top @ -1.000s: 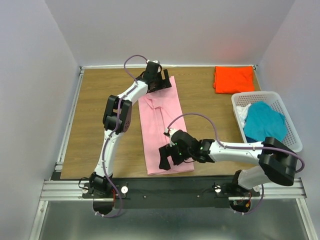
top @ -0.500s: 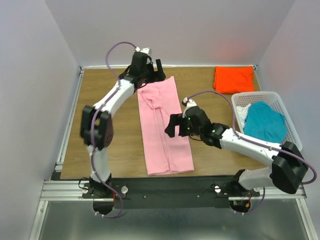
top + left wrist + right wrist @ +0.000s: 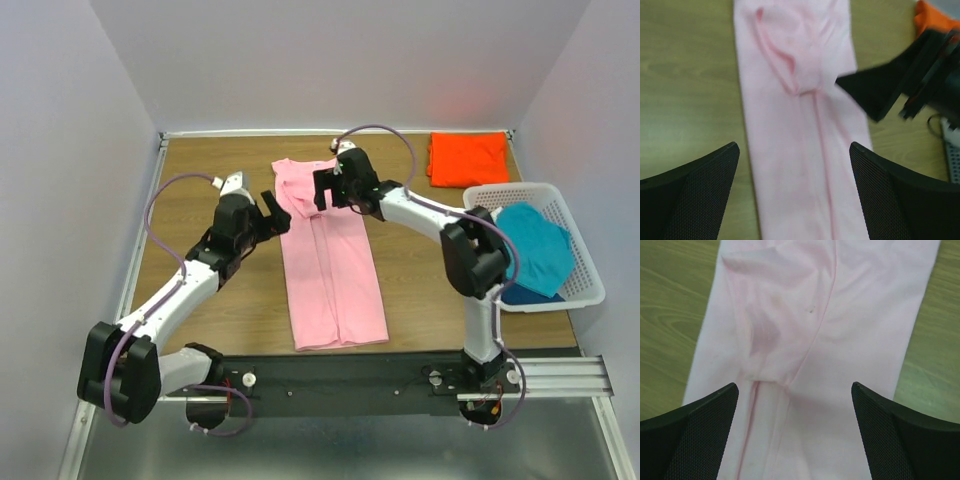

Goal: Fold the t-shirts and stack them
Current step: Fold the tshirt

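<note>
A light pink t-shirt (image 3: 333, 270) lies folded into a long narrow strip down the middle of the table, sleeves tucked in. My left gripper (image 3: 272, 212) hovers open at the strip's upper left edge; in the left wrist view the pink t-shirt (image 3: 800, 120) lies under the open left gripper (image 3: 794, 152). My right gripper (image 3: 322, 192) is open above the strip's far end, and its view shows the pink t-shirt (image 3: 850, 335) below the right gripper (image 3: 795, 390). An orange t-shirt (image 3: 467, 157) lies folded at the far right. A teal t-shirt (image 3: 535, 248) sits in the basket.
The white lattice basket (image 3: 586, 272) stands at the right edge, with a white cloth (image 3: 487, 226) beside the teal one. Grey walls close in the table on three sides. Bare wood shows left of the pink strip and between it and the basket.
My left gripper pulled back from the shirt's far end to its upper left side. My right gripper travelled from the near end up to the far end. Both stayed open.
</note>
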{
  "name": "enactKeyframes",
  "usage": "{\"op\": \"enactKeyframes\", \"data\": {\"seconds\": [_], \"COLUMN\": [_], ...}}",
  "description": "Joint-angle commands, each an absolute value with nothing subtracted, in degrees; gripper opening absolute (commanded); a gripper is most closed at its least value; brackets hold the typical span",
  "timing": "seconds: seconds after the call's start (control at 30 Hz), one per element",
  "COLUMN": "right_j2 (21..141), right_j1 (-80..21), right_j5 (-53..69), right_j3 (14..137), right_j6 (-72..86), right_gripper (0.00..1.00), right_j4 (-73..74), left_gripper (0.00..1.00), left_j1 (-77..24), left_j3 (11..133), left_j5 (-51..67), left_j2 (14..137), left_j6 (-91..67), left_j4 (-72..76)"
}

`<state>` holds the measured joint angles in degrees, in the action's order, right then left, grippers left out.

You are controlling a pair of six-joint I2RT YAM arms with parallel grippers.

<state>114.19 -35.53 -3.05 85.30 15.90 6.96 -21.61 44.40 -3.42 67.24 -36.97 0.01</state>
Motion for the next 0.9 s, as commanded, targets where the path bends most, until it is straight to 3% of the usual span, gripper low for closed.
{"op": "enactKeyframes", "data": {"seconds": [0.0, 0.27, 0.67, 0.87], "right_j2": [123.0, 138.6, 142.5, 142.3], "right_j1": [-35.7, -33.2, -30.7, -28.6], "right_j5": [-2.8, -4.0, -19.1, -15.2], "right_j3": [94.7, 111.4, 110.8, 110.0], "right_j6": [5.8, 4.4, 3.5, 4.5], "right_gripper": [1.0, 1.0, 1.0, 1.0], "right_j4": [8.7, 13.9, 18.4, 18.8], "left_gripper": [0.98, 0.98, 0.98, 0.98], "left_j1": [-21.9, -22.0, -22.1, -22.5], "left_j3": [38.5, 35.0, 25.9, 24.1], "left_j5": [-6.3, -2.1, 2.4, 4.5], "left_j2": [61.6, 59.5, 58.7, 59.3], "left_j6": [-41.8, -41.7, -42.8, -42.5], "left_j4": [0.6, 1.0, 1.7, 2.2]}}
